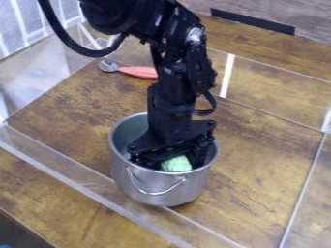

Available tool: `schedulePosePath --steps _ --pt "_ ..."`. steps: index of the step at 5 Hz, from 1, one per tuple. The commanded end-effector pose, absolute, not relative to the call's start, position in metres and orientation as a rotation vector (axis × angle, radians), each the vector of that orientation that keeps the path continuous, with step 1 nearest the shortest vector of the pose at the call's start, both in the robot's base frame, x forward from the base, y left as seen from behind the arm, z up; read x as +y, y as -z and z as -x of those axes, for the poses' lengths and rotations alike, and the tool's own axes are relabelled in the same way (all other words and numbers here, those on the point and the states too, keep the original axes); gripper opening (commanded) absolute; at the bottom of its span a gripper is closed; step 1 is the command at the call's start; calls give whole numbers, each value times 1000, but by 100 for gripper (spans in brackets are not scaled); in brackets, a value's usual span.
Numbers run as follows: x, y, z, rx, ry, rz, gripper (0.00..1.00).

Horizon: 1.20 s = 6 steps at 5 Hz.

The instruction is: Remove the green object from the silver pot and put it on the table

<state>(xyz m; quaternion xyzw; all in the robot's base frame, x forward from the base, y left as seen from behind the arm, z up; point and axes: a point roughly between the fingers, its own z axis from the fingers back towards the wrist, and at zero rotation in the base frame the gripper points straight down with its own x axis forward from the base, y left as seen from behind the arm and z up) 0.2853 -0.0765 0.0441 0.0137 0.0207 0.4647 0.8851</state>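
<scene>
The silver pot (139, 182) stands on the dark wood table (72, 111) near the front acrylic wall, its wire handle hanging at the front. My black gripper (173, 155) points straight down into the pot. Its fingers are closed in on the green object (181, 165), a light-green lump that shows at the front inside of the pot, just under the rim. The arm hides much of the rest of the pot's inside.
A red-handled tool (137, 72) lies on the table behind the arm. Clear acrylic walls (58, 165) run along the front and left, and another panel (230, 76) stands at the back right. Bare wood lies left and right of the pot.
</scene>
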Motion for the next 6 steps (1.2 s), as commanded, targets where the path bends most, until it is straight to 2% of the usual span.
schedulePosePath --steps 1,2,3,4,6 --pt "-86 -48 -293 -2 -912 24 0" --pt "-88 -37 -291 11 -875 28 100" --pt "-94 -35 -292 25 -929 32 100" --pt "-99 -35 -294 36 -984 34 0" --pt "-98 -39 -280 58 -919 30 0"
